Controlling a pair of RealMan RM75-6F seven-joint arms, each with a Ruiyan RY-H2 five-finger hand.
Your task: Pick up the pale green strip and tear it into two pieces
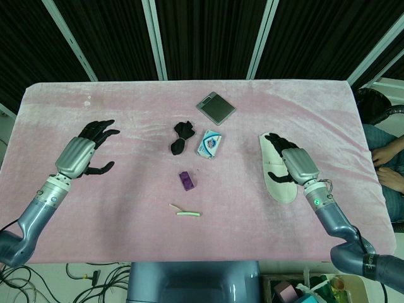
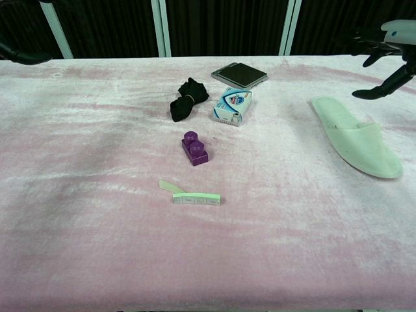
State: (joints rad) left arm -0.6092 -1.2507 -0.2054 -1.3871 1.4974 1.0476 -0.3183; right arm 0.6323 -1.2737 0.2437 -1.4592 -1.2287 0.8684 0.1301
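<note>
The pale green strip (image 2: pixel 195 198) is lying in two pieces, between and nearer than both hands. The left hand (image 1: pixel 85 151) is hovering spread and empty; the right hand (image 1: pixel 291 163) is hanging open above the white slipper (image 2: pixel 356 138).

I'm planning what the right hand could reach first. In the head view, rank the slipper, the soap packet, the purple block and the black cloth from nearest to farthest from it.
From the right hand:
1. Slipper, directly beneath the hand.
2. Soap packet, toward the table's middle.
3. Purple block, a bit further left and closer to the front edge.
4. Black cloth, just left of the packet; nearly level with the block.
</note>
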